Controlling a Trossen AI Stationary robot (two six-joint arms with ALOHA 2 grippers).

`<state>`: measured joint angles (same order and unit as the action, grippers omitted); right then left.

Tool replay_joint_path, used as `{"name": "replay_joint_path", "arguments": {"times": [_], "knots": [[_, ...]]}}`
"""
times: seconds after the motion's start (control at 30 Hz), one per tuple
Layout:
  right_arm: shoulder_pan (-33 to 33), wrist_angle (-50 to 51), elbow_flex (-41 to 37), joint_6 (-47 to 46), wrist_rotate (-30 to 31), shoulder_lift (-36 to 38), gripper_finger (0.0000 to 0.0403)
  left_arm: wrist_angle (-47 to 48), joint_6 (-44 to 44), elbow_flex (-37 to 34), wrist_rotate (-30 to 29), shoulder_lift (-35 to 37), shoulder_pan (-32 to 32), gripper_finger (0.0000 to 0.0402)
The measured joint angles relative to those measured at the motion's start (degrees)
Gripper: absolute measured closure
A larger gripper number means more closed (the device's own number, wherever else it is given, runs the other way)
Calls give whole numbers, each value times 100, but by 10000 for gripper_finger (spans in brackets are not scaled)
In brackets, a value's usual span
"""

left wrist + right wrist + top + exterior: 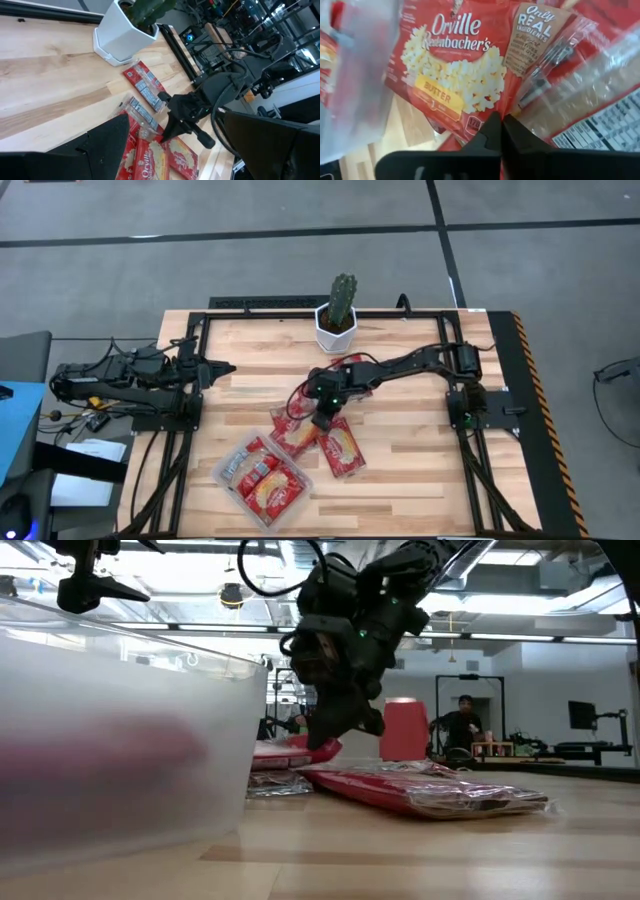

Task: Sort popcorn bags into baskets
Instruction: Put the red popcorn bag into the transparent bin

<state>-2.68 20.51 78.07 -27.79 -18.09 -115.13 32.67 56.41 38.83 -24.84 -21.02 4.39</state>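
Observation:
My right gripper [322,423] is over the middle of the table, shut on a large red popcorn bag with a yellow picture [295,432], which fills the right wrist view [455,75]. A second large bag [342,450] lies flat beside it. Slim red packets with silver middles [300,395] lie toward the cactus pot. The clear tray [222,470] stands at the near left and holds several red packets. My left gripper [222,368] is open and empty at the table's left, clear of everything. My right gripper pinches the large bag at its edge [479,125] between its two fingers, coming from above and slanting down. In the low view that end of the bag [318,752] is raised off the table, while the rest lies on other packets.
A white hexagonal pot with a cactus [337,328] stands at the far middle. The tray's see-through wall [130,740] fills the left of the low view. A person sits in the room beyond the table [462,720]. Bare wood lies at the near right.

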Motion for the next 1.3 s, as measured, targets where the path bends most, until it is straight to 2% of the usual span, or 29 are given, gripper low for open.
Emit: {"name": "replay_joint_path", "arguments": {"times": [0.43,0.87,1.1,1.3], "knots": [[-83,1290,1464,529,310,2,399,1,22,0,0,2,-1,86],[205,1705,2708,540,502,2,400,0,32,0,-40,2,1,86],[554,1656,3282,533,628,7,400,3,-3,0,-190,2,1,86],[962,1000,3446,335,623,9,400,104,-12,0,-219,2,1,86]]}}
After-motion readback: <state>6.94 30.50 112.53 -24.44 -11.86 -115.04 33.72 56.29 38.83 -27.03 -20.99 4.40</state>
